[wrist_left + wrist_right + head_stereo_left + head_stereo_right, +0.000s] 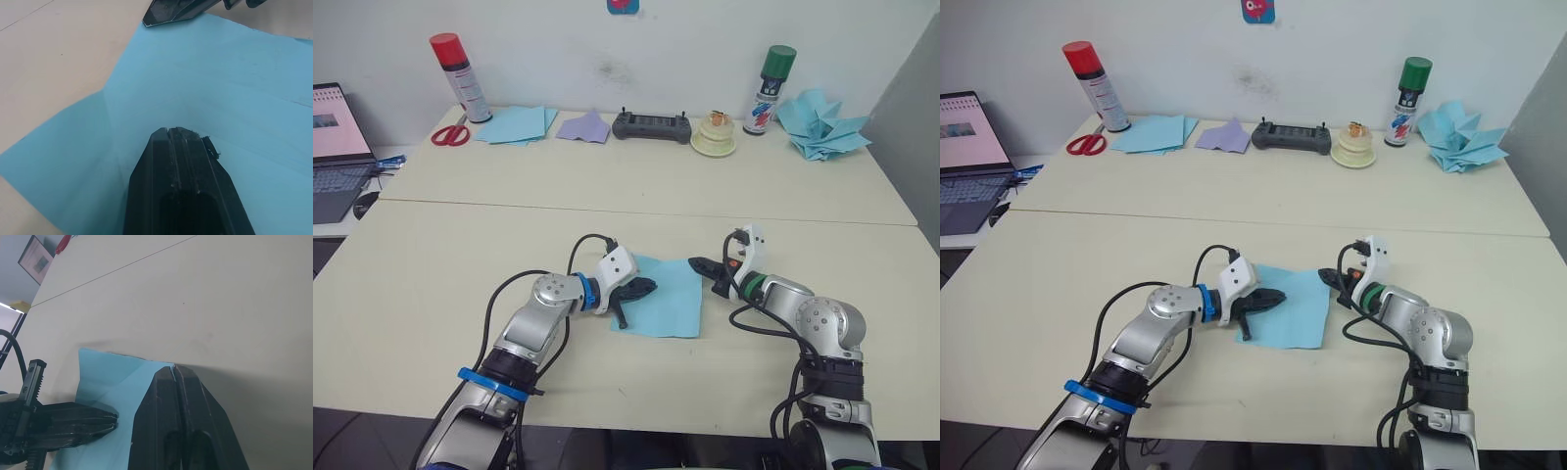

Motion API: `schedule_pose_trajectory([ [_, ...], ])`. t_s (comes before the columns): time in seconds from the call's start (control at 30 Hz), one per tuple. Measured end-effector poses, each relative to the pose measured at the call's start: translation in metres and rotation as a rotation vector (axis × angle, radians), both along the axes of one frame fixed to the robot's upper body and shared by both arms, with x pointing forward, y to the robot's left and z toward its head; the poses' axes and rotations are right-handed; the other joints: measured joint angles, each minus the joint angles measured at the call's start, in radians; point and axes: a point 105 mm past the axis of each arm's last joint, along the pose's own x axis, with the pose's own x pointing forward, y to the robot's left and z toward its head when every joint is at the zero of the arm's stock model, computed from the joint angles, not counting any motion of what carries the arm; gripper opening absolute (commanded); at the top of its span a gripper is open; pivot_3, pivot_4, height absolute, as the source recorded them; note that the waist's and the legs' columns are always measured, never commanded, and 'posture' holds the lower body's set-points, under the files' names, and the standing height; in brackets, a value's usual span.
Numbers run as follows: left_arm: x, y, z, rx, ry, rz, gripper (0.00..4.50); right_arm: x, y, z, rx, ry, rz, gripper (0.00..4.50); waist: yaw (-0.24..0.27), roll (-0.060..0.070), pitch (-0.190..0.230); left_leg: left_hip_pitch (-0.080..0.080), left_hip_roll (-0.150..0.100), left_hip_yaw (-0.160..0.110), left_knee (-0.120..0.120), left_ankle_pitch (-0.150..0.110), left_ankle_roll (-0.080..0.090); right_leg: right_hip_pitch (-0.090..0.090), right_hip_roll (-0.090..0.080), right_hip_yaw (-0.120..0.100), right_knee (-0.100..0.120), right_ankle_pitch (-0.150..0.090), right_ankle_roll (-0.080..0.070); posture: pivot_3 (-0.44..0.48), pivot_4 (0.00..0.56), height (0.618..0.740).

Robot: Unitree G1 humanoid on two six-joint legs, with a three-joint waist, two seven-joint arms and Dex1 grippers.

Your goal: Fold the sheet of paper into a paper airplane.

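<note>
- Left gripper (641, 288): resting over the left portion of the sheet of paper (668, 299). In the left wrist view the two fingers lie pressed together with nothing between them; they appear to bear down on the sheet, not grasp it.
- Sheet of paper: lies on the near table (431, 274) between the two grippers, largely flat. A faint crease line runs across it, and the far left corner looks slightly lifted or turned. No nose, wings or fin are formed.
- Right gripper (701, 265): at the sheet's far right corner. In the right wrist view its fingers are closed against each other at the paper's edge; whether the edge is pinched between them cannot be determined.
- Assessment: the task stands at an early stage. At most a preliminary crease is present; the corner folds, the centre fold and the wing folds appear outstanding.
- Background: a stack of blue sheets (517, 123) and a heap of finished planes (820, 125) sit on the far table, well apart from the work.
</note>
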Motion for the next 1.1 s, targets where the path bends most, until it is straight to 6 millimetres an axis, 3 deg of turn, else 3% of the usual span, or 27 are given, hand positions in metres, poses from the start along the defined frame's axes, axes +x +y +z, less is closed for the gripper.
schedule_pose_trajectory([
  [0.1,0.0,0.0,0.0,0.0,0.0,0.0,0.0,0.0,0.001,0.002,-0.031,-0.026,0.025,0.01,0.0,0.0,0.0,0.0,0.0,0.0,0.0,0.0,0.0,0.0,0.0,0.0,0.0,0.0,0.0,0.0,0.15,0.74],
  [0.37,0.0,0.0,0.0,0.001,0.0,0.001,0.0,-0.009,0.019,0.017,-0.234,-0.291,0.189,0.01,0.0,0.0,0.0,0.0,0.0,0.0,0.0,0.0,0.0,0.0,0.0,0.0,-0.001,-0.001,0.003,0.0,0.15,0.74],
  [0.63,0.0,0.0,0.0,0.002,0.0,0.004,0.0,-0.02,0.036,0.003,-0.378,-0.379,0.33,0.01,0.0,0.0,0.0,0.0,0.0,0.0,0.0,0.0,0.0,0.0,0.0,0.0,0.0,-0.002,0.003,0.0,0.15,0.74],
  [0.97,0.001,0.0,0.0,-0.018,0.028,0.025,0.0,-0.023,0.04,-0.013,-0.492,-0.387,0.397,0.01,0.001,0.0,0.0,0.0,0.0,0.0,0.0,0.0,0.0,0.0,0.0,0.0,0.0,-0.002,0.003,0.0,0.15,0.74],
  [1.1,0.009,-0.001,0.009,-0.115,0.11,0.093,0.0,-0.024,0.04,-0.015,-0.499,-0.385,0.409,0.01,0.001,0.0,0.0,-0.001,0.0,-0.001,0.001,0.0,0.0,0.0,0.0,-0.001,0.0,-0.002,0.003,0.0,0.15,0.74],
])
